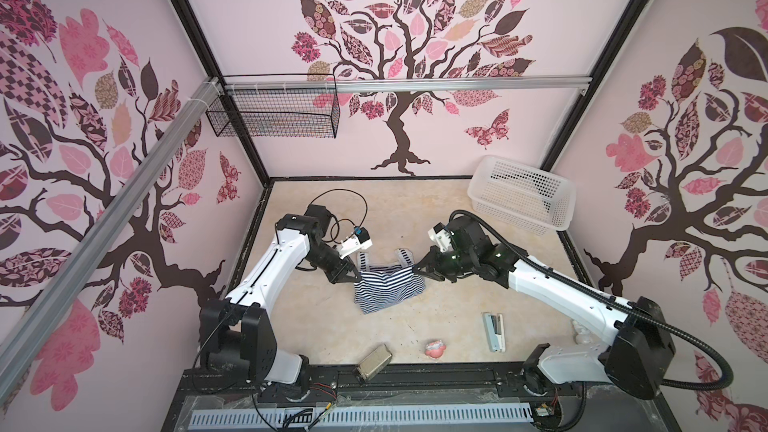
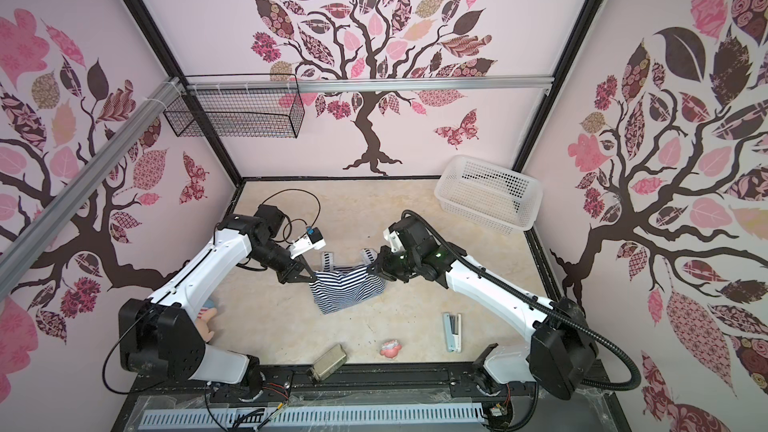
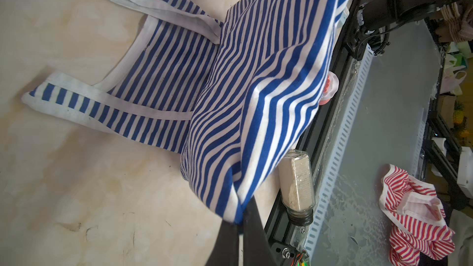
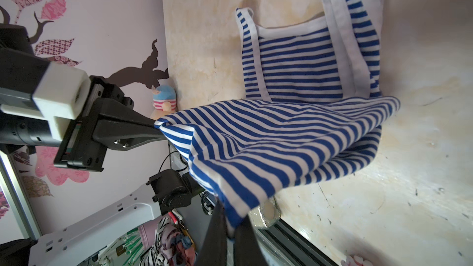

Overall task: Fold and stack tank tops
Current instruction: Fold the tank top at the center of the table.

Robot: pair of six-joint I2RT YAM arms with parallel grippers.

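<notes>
One tank top (image 1: 388, 289) (image 2: 348, 290), navy-and-white striped with white trim, lies mid-table. Its hem half is lifted and doubled over towards the straps (image 1: 405, 257), which rest flat on the table. My left gripper (image 1: 356, 278) (image 3: 239, 222) is shut on one hem corner of the tank top (image 3: 256, 85). At the opposite corner my right gripper (image 1: 415, 270) (image 4: 231, 229) is shut on the tank top (image 4: 281, 136), with the cloth hanging slack between the two. The right wrist view also shows the left gripper (image 4: 156, 126) pinching its corner.
A white plastic basket (image 1: 521, 193) sits at the back right and a wire basket (image 1: 274, 114) hangs on the back wall. Near the front edge lie a glass jar (image 1: 373, 361), a pink toy (image 1: 435, 349) and a stapler (image 1: 493, 332). A plush doll (image 2: 205, 317) lies by the left arm's base.
</notes>
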